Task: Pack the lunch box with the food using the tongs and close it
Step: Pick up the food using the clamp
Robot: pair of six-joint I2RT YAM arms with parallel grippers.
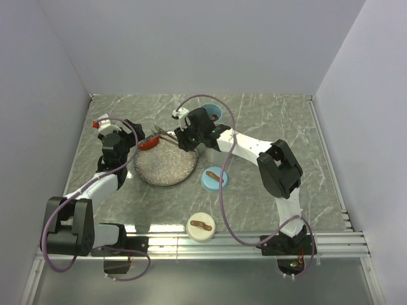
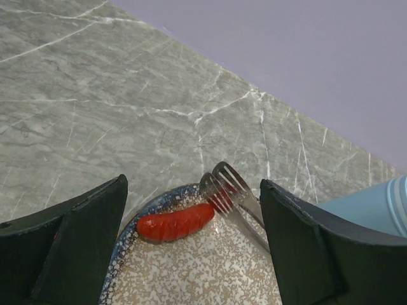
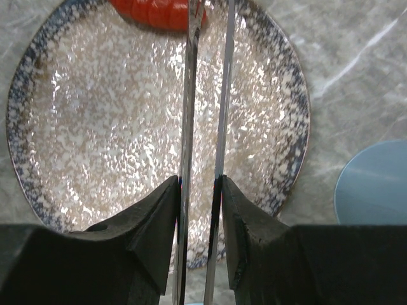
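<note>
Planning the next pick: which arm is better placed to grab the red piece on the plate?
Right: the right claw grips the tongs, tips at the red piece; the left claw hangs open, empty.

Your left hand [image 2: 192,185] has its jaws wide apart and holds nothing, and your left arm [image 1: 102,183] is bent at the elbow. Your right arm [image 1: 254,147] reaches across to the left. Your right hand [image 3: 199,181] presses both fingers on the tongs [image 3: 224,95].

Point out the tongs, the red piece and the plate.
tongs [image 2: 230,181], left wrist view, on a slotted tip.
red piece [image 2: 175,223], left wrist view, on its middle.
plate [image 3: 95,140], right wrist view, on its bare speckled surface.
</note>
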